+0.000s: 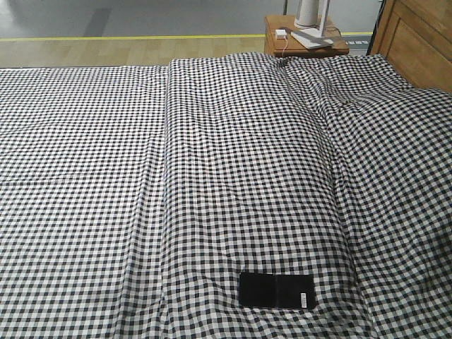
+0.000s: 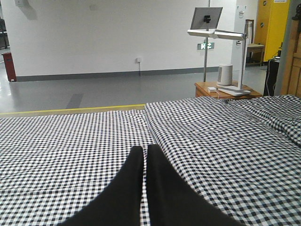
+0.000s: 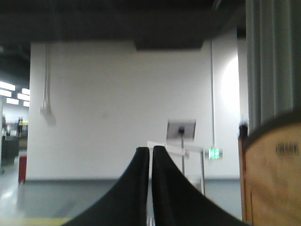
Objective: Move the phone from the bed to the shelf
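Phone [image 1: 277,290] lies flat on the bed [image 1: 212,162], screen side up, at 6 o'clock in the front view and close to the near edge. Its sticker end points to 3 o'clock. Nothing is touching it. Left gripper [image 2: 145,151] has its jaws closed and empty, low over the check cloth and aimed across the bed toward the nightstand [image 2: 204,90] at 1 o'clock. Right gripper [image 3: 151,151] has its jaws closed and empty too, raised and looking at the far wall. Shelf isn't in any view. Risks, my read: the slab is thin and flush on soft cloth, so the jaws could pinch fabric along with it or skate off the glossy face. The cloth is wrinkled around it, so a snag is likely. Neither wrist view shows the phone, so the approach would be blind until an arm re-aims.
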You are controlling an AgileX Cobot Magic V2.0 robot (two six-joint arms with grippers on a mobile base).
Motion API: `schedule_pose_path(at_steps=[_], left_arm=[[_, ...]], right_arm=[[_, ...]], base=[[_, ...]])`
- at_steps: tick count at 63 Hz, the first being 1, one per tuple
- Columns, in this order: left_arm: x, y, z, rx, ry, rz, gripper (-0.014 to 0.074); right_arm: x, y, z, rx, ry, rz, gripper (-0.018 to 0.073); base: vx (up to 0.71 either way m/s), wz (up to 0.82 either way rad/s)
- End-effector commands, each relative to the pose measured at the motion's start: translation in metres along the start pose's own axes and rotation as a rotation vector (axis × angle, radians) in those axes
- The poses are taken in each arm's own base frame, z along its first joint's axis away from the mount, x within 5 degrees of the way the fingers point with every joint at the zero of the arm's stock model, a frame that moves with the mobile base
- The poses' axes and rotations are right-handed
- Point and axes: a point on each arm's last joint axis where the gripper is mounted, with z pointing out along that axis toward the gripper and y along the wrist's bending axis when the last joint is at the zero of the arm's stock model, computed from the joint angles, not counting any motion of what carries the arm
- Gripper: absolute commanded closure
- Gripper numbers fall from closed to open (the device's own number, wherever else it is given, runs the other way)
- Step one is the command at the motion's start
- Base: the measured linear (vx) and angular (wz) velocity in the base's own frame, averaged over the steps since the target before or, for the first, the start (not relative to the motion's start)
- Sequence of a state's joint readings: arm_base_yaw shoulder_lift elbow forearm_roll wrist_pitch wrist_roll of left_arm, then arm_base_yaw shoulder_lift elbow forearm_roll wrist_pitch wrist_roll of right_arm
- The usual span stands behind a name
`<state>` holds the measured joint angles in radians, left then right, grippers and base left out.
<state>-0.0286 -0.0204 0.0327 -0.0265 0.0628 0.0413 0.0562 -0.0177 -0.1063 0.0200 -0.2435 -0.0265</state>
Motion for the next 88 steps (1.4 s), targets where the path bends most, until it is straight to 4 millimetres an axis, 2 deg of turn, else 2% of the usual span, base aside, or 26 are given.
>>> schedule_pose_path(at_steps=[1, 8, 15, 22, 29, 36, 40, 54, 61, 66, 74, 81, 88], left_arm=[[-0.015, 0.0, -0.002, 0.002, -0.102, -0.02, 0.0595], [-0.015, 0.0, -0.002, 0.002, -0.102, -0.02, 0.0595], [-0.015, 0.0, -0.002, 0.002, -0.102, -0.02, 0.0595], [-0.015, 0.0, -0.002, 0.002, -0.102, -0.02, 0.0595], [-0.015, 0.0, -0.002, 0.002, -0.102, -0.02, 0.0595], [-0.015, 0.0, -0.002, 0.002, -0.102, -0.02, 0.0595], [-0.015, 0.0, -0.002, 0.002, -0.102, -0.02, 0.0595], [-0.015, 0.0, -0.002, 0.002, -0.102, -0.02, 0.0595], [-0.015, 0.0, -0.002, 0.002, -0.102, -0.02, 0.0595], [-0.015, 0.0, -0.002, 0.002, -0.102, -0.02, 0.0595], [-0.015, 0.0, -0.002, 0.002, -0.102, -0.02, 0.0595], [-0.015, 0.0, -0.002, 0.002, -0.102, -0.02, 0.0595], [-0.015, 0.0, -0.002, 0.002, -0.102, -0.02, 0.0595]], right_arm=[[-0.047, 0.0, 0.005, 0.004, -0.15, -0.059, 0.0564], [-0.078, 0.0, 0.017, 0.005, -0.156, -0.078, 0.0564], [-0.103, 0.0, 0.038, 0.003, -0.119, -0.078, 0.0564], [-0.115, 0.0, 0.066, -0.003, -0.012, -0.078, 0.0564], [-0.113, 0.0, 0.096, -0.012, 0.15, -0.078, 0.0564], [-0.097, 0.001, 0.123, -0.023, 0.339, -0.077, 0.0561], [-0.08, 0.001, 0.138, -0.028, 0.455, -0.077, 0.0558], [-0.023, 0.002, 0.165, -0.039, 0.759, -0.059, 0.0482], [0.0, 0.002, 0.171, -0.044, 0.882, -0.058, 0.0363], [0.01, 0.002, 0.173, -0.046, 0.931, -0.046, 0.0234], [0.016, 0.004, 0.176, -0.044, 0.951, -0.008, 0.0002], [0.017, 0.004, 0.176, -0.041, 0.954, 0.014, -0.0153], [0.017, 0.005, 0.175, -0.027, 0.962, 0.05, -0.0166]], base=[[0.0, 0.0], [0.0, 0.0], [0.0, 0.0], [0.0, 0.0], [0.0, 0.0], [0.0, 0.0], [0.0, 0.0], [0.0, 0.0], [0.0, 0.0], [0.0, 0.0], [0.0, 0.0], [0.0, 0.0], [0.0, 0.0]])
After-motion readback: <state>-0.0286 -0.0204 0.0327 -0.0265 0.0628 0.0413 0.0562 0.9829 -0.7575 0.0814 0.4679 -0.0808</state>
